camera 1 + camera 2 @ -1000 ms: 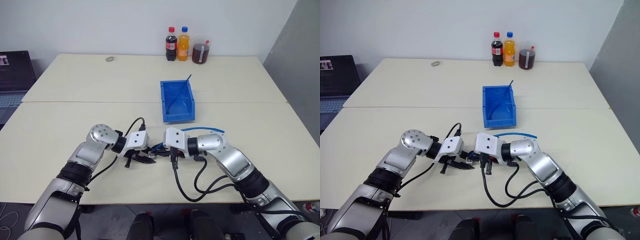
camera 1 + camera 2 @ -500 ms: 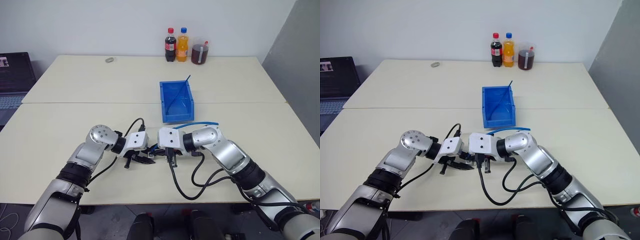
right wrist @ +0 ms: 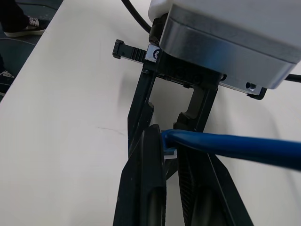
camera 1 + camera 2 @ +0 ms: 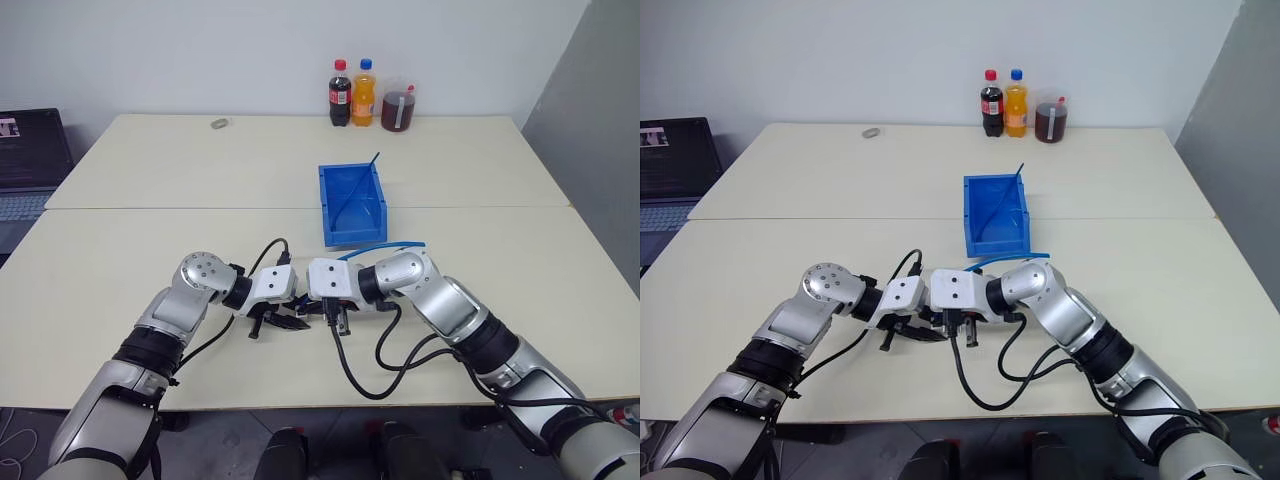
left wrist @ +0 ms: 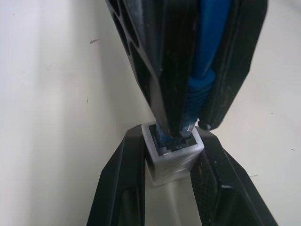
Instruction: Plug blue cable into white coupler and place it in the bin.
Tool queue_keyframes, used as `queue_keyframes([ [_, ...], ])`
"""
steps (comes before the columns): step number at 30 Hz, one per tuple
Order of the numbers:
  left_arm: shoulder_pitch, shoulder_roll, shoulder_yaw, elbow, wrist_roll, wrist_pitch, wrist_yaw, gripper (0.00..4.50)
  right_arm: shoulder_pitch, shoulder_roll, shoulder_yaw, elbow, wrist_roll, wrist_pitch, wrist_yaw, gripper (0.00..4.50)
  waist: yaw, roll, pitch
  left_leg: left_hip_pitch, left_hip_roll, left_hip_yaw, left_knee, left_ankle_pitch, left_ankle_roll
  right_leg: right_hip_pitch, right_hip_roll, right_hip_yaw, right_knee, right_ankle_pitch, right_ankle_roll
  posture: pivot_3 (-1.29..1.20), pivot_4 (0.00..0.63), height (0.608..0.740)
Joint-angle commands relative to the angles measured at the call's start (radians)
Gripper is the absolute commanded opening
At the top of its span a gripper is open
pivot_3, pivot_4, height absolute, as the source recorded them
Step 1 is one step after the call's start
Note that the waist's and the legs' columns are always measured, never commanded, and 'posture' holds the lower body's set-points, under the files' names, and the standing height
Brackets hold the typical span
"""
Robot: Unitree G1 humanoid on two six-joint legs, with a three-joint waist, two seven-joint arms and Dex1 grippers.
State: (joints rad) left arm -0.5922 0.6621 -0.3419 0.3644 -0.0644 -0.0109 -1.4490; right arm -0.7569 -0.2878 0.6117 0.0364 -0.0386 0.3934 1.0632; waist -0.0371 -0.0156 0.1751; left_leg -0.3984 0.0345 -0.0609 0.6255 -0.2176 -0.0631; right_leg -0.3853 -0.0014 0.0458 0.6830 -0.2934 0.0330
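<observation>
Near the table's front middle my two grippers meet tip to tip. My left gripper is shut on the white coupler, a small boxy block with its dark socket facing the other gripper. My right gripper is shut on the blue cable just behind its plug. The plug sits at the coupler's socket mouth; how deep it goes is hidden by the fingers. The blue cable arcs back over my right wrist. The bin stands open and upright on the table beyond the grippers.
Two soda bottles and a jug of dark liquid stand at the back edge. A laptop lies at the far left. A thin blue stick leans in the bin. Black arm cables loop near the front edge.
My right arm has swung left, bringing the cable's plug up to the coupler. The left gripper has stayed in place.
</observation>
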Motion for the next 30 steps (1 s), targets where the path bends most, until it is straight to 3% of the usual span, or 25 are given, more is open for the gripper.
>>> queue_keyframes([
  [1,0.027,-0.017,-0.037,0.009,0.031,0.006,-0.009,0.95,0.038,0.029,0.088,0.094,-0.029,0.03,0.034,0.07,-0.003,0.001,-0.005,0.0,0.0,0.0,0.0,0.0,0.0,0.0,0.0,0.0,0.0,0.0,0.0,0.0,0.15,0.74],
  [12,0.064,-0.021,0.023,0.012,0.03,-0.015,0.065,0.94,0.056,0.033,-0.008,0.049,-0.025,-0.01,-0.023,0.07,-0.017,0.004,-0.016,0.006,0.0,0.0,-0.001,0.0,0.0,0.006,0.0,0.0,-0.001,-0.001,-0.001,0.0,0.15,0.74],
  [14,0.076,-0.018,0.048,0.009,0.021,-0.004,0.083,1.64,0.061,0.033,-0.044,0.016,-0.009,-0.002,-0.036,0.07,-0.017,0.004,-0.016,0.006,0.0,0.0,-0.001,0.0,0.0,0.006,0.0,0.0,-0.001,-0.001,-0.001,0.0,0.15,0.74],
  [20,0.143,0.008,0.116,-0.068,-0.032,0.039,0.112,2.93,0.071,0.018,-0.125,-0.095,0.042,0.07,-0.052,0.07,-0.017,0.003,-0.015,0.001,0.0,-0.002,0.0,0.0,0.0,0.002,0.0,-0.001,0.0,-0.001,0.0,0.0,0.15,0.74],
  [25,0.213,0.047,0.259,-0.229,-0.149,0.204,0.186,4.04,0.082,0.023,-0.264,-0.227,0.131,0.201,-0.115,0.07,-0.019,0.002,-0.013,-0.003,0.001,-0.002,-0.001,0.0,0.0,-0.003,0.001,-0.001,0.0,-0.001,-0.001,0.0,0.15,0.74],
  [27,0.227,0.052,0.321,-0.308,-0.202,0.292,0.238,4.41,0.084,0.023,-0.336,-0.282,0.183,0.271,-0.144,0.07,-0.018,0.0,-0.009,-0.004,0.001,-0.003,-0.001,0.0,0.0,-0.003,0.001,-0.002,0.0,-0.001,-0.001,0.0,0.15,0.74],
  [30,0.186,0.03,0.415,-0.419,-0.293,0.483,0.365,4.5,0.053,0.04,-0.481,-0.322,0.288,0.398,-0.199,0.07,-0.011,-0.001,-0.007,-0.004,0.002,-0.004,-0.001,0.0,0.0,-0.003,0.001,-0.003,0.0,-0.001,-0.001,0.0,0.15,0.74],
])
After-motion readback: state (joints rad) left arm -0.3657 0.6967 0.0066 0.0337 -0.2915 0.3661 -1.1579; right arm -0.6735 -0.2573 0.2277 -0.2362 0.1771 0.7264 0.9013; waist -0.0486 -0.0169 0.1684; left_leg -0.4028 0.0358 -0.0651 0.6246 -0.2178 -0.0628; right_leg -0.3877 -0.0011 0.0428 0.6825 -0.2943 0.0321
